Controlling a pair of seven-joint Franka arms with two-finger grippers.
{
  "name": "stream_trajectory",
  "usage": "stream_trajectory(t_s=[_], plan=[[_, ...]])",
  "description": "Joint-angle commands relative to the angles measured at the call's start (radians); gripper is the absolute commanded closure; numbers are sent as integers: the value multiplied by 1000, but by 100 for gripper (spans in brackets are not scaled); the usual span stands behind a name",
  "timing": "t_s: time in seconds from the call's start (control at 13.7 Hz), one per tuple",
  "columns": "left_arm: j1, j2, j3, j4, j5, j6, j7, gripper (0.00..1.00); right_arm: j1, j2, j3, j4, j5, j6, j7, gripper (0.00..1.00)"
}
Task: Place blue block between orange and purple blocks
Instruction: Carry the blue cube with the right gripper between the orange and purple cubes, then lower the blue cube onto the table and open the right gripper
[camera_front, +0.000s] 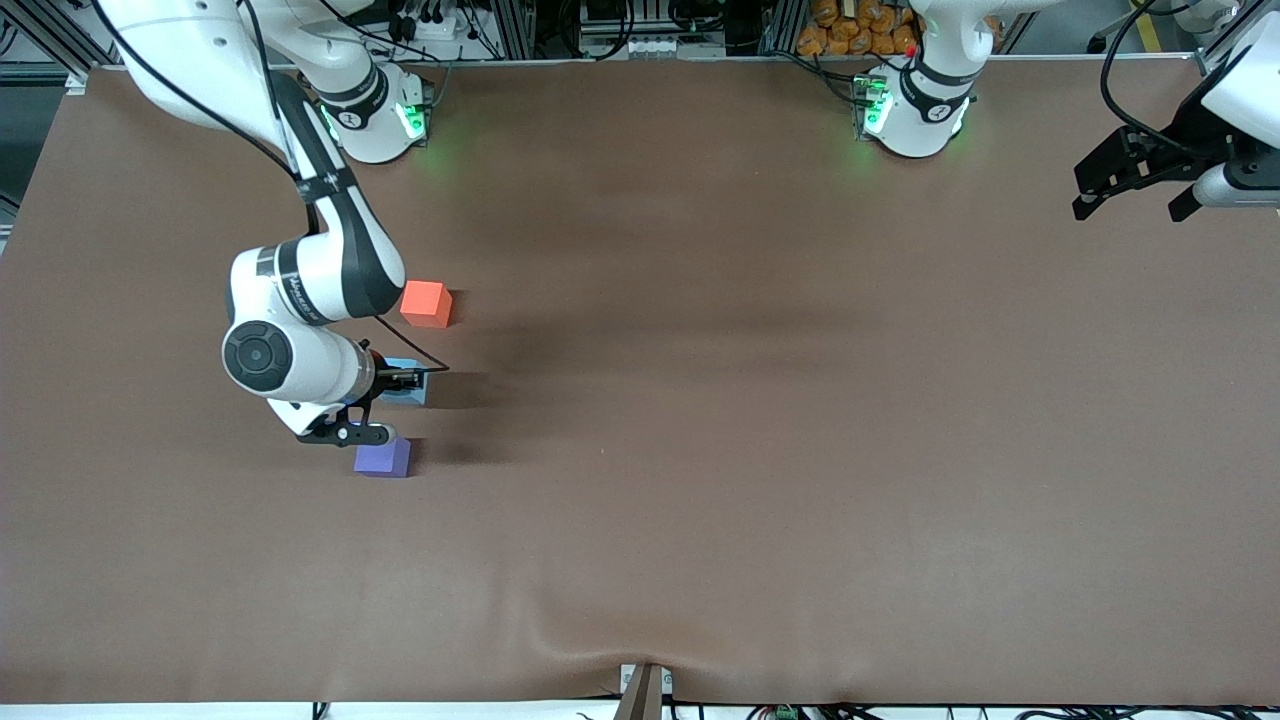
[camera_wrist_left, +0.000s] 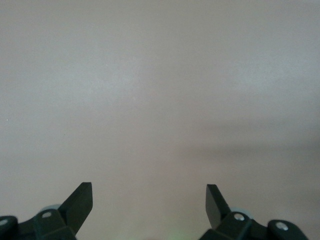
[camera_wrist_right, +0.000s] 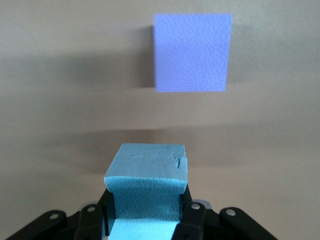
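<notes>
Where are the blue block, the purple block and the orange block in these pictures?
blue block (camera_wrist_right: 148, 177), right wrist view, its upper face between the fingers.
purple block (camera_front: 383, 459), front view, middle of its top face.
orange block (camera_front: 424, 301), front view, middle of its top face.

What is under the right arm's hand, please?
The blue block is there, gripped by the right gripper between the orange block and the purple block. The arm hides most of it from the front; whether it touches the table is unclear.

Blue block (camera_front: 408, 381) sits between orange block (camera_front: 425, 303) and purple block (camera_front: 382, 458).
</notes>
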Motion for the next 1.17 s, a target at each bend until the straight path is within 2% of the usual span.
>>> stream_trajectory(t_s=[0.0,0.22,0.51,1.1], plan=[[8,-11,-2,-1,-18,-14,-3,0,-36,-44,19,-100,-20,80,-27,100],[8,-11,-2,1,-19,-14,-3,0,-70,-38,19,-132,-20,131,-65,100],[9,-9,4,-1,-33,-14,-3,0,-68,-31,22,-235,-11,307,-76,100],[8,-6,4,1,-33,-14,-3,0,-44,-28,28,-233,-7,303,-32,98]])
